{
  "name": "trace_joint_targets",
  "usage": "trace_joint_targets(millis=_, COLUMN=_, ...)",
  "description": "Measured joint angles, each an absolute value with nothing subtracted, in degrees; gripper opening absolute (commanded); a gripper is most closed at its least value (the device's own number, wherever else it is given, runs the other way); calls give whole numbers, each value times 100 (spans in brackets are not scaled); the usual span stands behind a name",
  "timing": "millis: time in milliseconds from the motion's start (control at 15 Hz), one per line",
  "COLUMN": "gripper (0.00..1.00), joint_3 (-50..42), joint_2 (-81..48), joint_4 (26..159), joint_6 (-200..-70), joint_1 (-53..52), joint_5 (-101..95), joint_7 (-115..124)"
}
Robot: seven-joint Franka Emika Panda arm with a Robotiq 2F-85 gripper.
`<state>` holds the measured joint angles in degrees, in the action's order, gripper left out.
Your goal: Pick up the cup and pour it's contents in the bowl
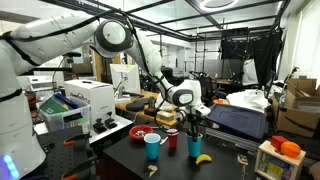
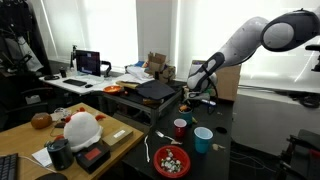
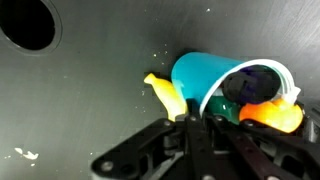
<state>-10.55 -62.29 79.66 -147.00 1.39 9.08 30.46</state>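
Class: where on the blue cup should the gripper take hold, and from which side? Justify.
Probably the cup by its rim, one finger inside and one outside, from the side near the banana: it seems upright with items inside, so keep clear of them.

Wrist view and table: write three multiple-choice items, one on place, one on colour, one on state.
1. What lies beside the cup? A banana; B spoon; C plate.
2. The bowl is: A green; B red; C white.
3. The cup is: A empty; B lidded; C holding pieces.

Answers: A, the yellow banana lies right by its side in the wrist view. B, it shows red in both exterior views. C, green and orange pieces show inside its open mouth.
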Motion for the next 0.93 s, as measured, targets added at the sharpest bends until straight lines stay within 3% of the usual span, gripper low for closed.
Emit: trace_joint_targets(millis=933, gripper=1, joint_3=-1425, joint_2=-4182, joint_4=9938, joint_6=-14708, joint_1=-279, joint_5=-212, joint_7=2372)
